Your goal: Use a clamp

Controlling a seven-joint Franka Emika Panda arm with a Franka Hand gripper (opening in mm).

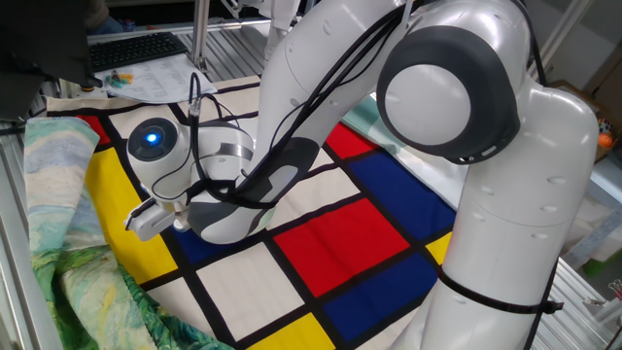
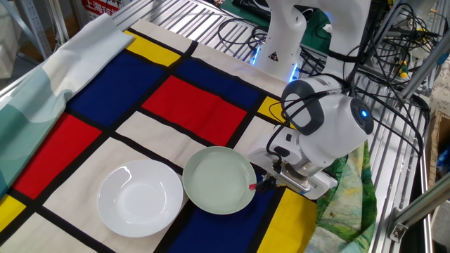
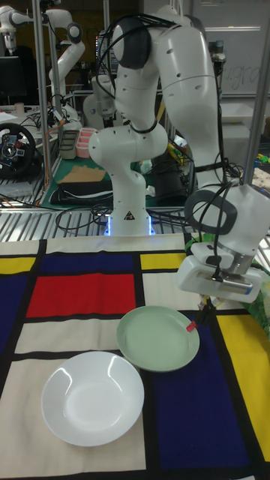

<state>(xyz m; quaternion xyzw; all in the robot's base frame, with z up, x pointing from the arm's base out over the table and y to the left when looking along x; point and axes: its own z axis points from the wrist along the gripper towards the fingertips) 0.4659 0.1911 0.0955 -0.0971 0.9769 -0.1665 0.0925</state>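
The hand (image 2: 266,184) sits low at the right edge of the green bowl (image 2: 218,181), fingers open. The gripper's own red fingertip shows; it lies at the bowl's rim, and the tall fixed view places it touching or just over that rim. Whether the fingers already straddle the rim cannot be told from these views. In the one fixed view the arm hides the fingertips and both bowls.

The step in hand appears to be grasping the green bowl's rim.

1. Keep the fingers open for now.
2. Line the fingers square to the rim, then advance along their own axis, toward the bowl's centre.
3. Push slowly. The bowl rests loose on the cloth (image 2: 176,105) and will probably slide rather than resist.
4. Watch the white bowl (image 2: 139,197); it lies just beside the green one on the far side and could be shoved.
5. Close only once the rim sits between the fingers.
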